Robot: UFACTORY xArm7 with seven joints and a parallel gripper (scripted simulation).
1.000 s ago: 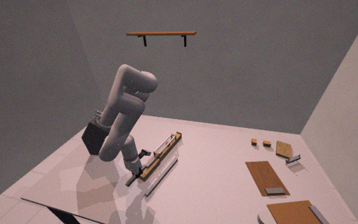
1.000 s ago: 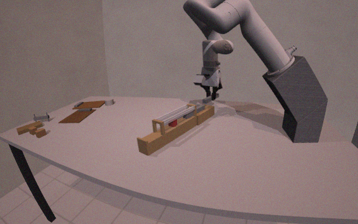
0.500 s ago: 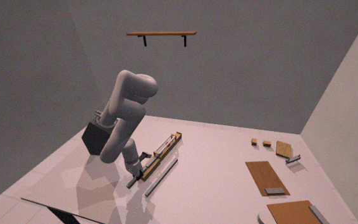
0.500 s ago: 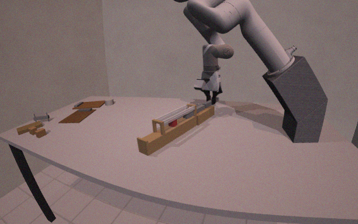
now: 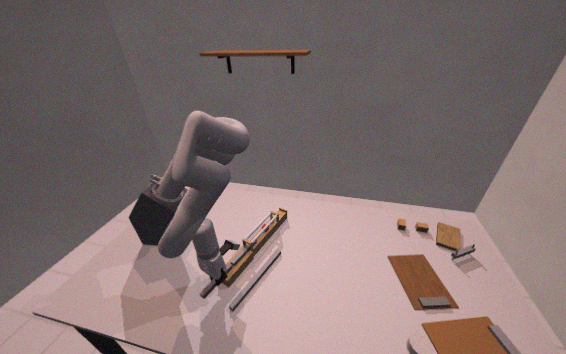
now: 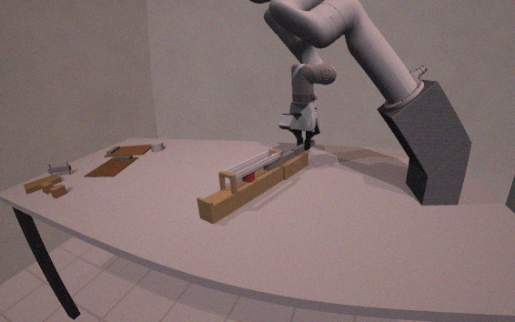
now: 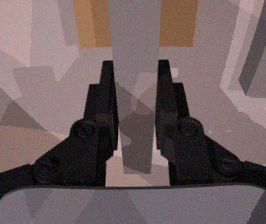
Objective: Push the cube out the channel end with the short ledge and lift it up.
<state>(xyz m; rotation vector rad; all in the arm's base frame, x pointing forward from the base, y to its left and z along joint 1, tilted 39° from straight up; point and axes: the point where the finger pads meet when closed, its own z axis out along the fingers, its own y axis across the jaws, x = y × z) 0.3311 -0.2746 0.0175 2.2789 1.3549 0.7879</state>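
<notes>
A long wooden channel lies on the table, with a clear cover over its middle and a small wooden arch across it. The red cube sits inside, under the cover; it also shows in the exterior view. My gripper is low at the channel's end nearest the robot base and outside the channel, as the exterior view also shows. It is shut on a long grey stick. The stick points along the channel, its front part over the wooden end. How far in it reaches is hidden.
A second grey bar lies on the table beside the channel. Wooden boards, small blocks and grey pieces lie far to the right. The dark robot base stands to the left of the channel. A shelf hangs on the wall.
</notes>
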